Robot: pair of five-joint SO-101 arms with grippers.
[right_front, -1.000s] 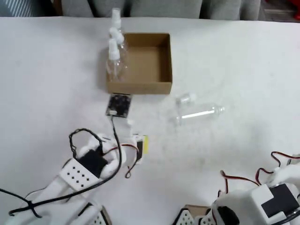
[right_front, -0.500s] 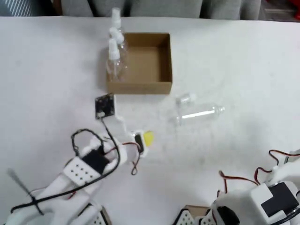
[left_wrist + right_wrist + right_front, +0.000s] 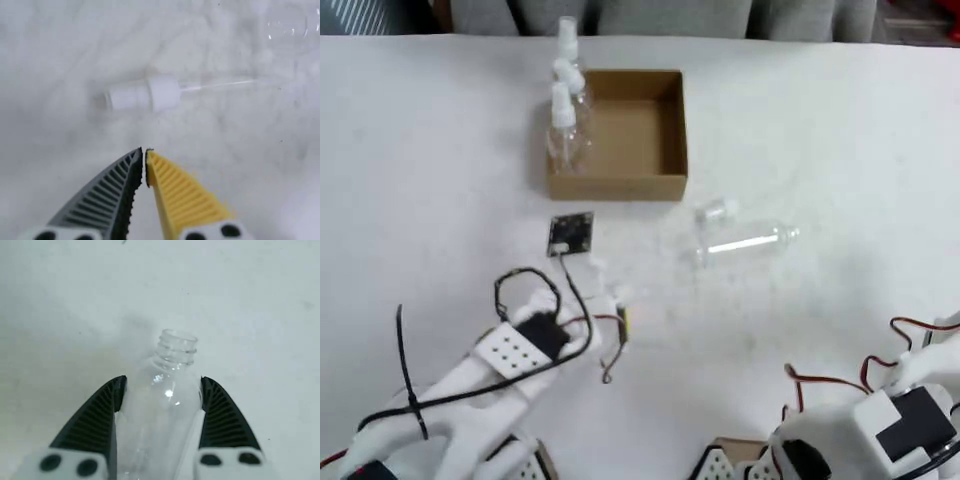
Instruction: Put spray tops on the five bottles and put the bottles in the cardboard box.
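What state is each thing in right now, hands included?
Left hand: shut, empty.
Right hand: shut on uncapped bottle.
Spray top: loose, lying flat.
Lying bottle: on its side, no spray top.
Cardboard box: open.
Three bottles: upright, spray tops on, at the box's left wall.
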